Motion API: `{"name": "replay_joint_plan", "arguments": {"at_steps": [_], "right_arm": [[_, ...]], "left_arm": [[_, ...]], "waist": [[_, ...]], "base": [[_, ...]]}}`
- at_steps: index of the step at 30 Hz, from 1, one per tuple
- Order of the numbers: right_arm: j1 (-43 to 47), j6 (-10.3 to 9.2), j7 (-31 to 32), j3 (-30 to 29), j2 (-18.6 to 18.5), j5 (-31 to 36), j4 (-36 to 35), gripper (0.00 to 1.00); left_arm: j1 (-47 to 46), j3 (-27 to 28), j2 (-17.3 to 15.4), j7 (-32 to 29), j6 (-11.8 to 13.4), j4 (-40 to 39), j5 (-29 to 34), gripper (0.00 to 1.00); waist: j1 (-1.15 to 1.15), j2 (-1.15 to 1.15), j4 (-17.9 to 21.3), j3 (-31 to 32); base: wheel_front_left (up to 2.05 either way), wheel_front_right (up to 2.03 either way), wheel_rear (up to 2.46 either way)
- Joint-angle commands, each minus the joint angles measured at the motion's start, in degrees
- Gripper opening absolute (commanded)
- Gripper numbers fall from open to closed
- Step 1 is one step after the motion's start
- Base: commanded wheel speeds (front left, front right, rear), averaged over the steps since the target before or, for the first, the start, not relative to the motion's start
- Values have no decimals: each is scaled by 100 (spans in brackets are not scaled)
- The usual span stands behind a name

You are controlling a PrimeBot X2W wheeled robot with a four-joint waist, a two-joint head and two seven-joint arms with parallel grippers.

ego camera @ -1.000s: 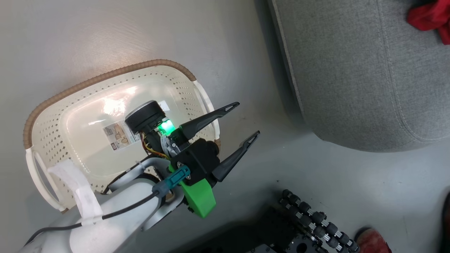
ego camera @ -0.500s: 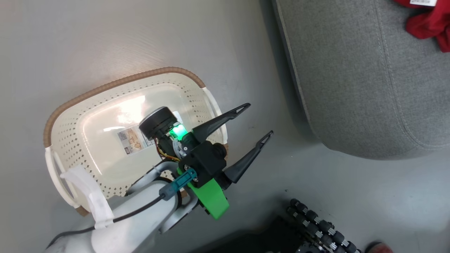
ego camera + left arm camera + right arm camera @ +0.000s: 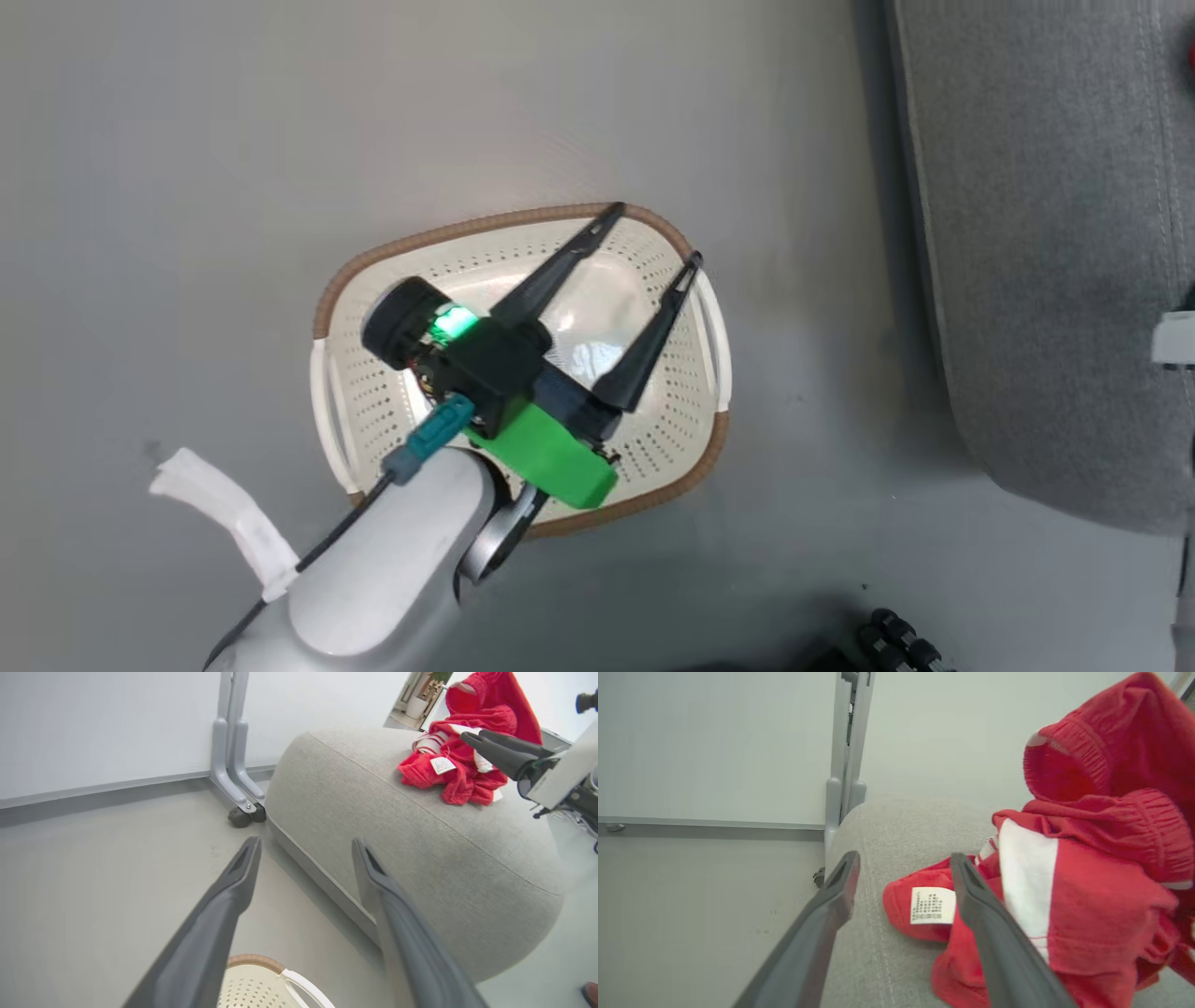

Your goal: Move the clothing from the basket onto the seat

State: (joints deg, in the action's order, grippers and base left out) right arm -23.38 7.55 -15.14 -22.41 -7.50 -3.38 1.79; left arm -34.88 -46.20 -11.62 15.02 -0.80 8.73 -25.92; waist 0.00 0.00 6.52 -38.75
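The red clothing (image 3: 460, 765) lies heaped on the grey seat (image 3: 420, 858). The right hand (image 3: 904, 857) hovers just beside it, fingers spread, gripping nothing. The left hand (image 3: 655, 233), equally spread and unladen, hangs over the cream basket (image 3: 373, 411) on the floor (image 3: 187, 187).

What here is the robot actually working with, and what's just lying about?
Part of the job:
clothing, lying on the seat
basket, no clothing seen in it
left gripper, open above the basket
right gripper, open by the clothing

Just lying about:
wheeled stand beside the seat
wall
floor
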Motion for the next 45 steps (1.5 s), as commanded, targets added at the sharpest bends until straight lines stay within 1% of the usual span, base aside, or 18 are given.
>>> {"name": "replay_joint_plan", "arguments": {"at_steps": [1, 4, 5, 8, 13, 16, 21, 29, 32, 35, 39, 45], "right_arm": [[108, -13, 0, 145, -20, 27, 37, 100], [192, -12, 0, 621, 15, -92, 167, 100], [258, -13, 0, 936, 29, -163, 231, 100], [414, -12, 0, 1383, 16, -292, 303, 100], [826, -12, 0, 1847, 87, -485, 313, 100], [1127, -12, 0, 2006, 111, -551, 296, 100], [1744, -12, 0, 2215, 151, -672, 317, 100], [2458, -12, 0, 2340, 155, -744, 215, 100], [2628, -12, 0, 2407, 155, -792, 145, 100], [2776, -12, 0, 2535, 124, -829, 101, 100], [2916, -12, 0, 2673, 73, -811, 53, 100], [3033, -12, 0, 2652, 72, -768, 7, 100]], "left_arm": [[233, 208, 21, 15, -31, -16, 82, 100], [592, 823, 75, 17, -97, -56, 225, 100], [885, 1223, 141, 17, -131, -87, 283, 100], [1329, 1741, 208, 11, -193, -61, 402, 100], [2124, 2567, 420, 10, -290, -78, 575, 100], [2562, 2918, 529, 12, -359, -111, 676, 100], [3223, 3312, 666, 12, -515, -139, 745, 100], [4150, 4027, 839, 11, -562, -803, 1002, 100], [4516, 4181, 867, 11, -569, -1022, 1123, 100], [4786, 4247, 869, 11, -541, -1156, 1187, 100], [5019, 4309, 870, 11, -534, -1243, 1121, 100], [5115, 4303, 871, 11, -554, -1169, 1121, 100]], "waist": [[0, 0, -664, 763], [0, 0, -796, 1114], [0, 0, -849, 1351], [0, 0, -890, 1730], [0, 0, -839, 2479], [0, 0, -781, 2879], [0, 0, -683, 3483], [0, 0, -511, 4020], [0, 0, -441, 4181], [0, 0, -401, 4286], [0, 0, -395, 4341], [0, 0, -495, 4367]], "base": [[0, 0, 0], [0, 0, 0], [0, 0, 0], [0, 0, 0], [0, 0, 0], [0, 0, 0], [0, 0, 0], [0, 0, 0], [0, 0, 0], [0, 0, 0], [0, 0, 0], [0, 0, 0]]}}
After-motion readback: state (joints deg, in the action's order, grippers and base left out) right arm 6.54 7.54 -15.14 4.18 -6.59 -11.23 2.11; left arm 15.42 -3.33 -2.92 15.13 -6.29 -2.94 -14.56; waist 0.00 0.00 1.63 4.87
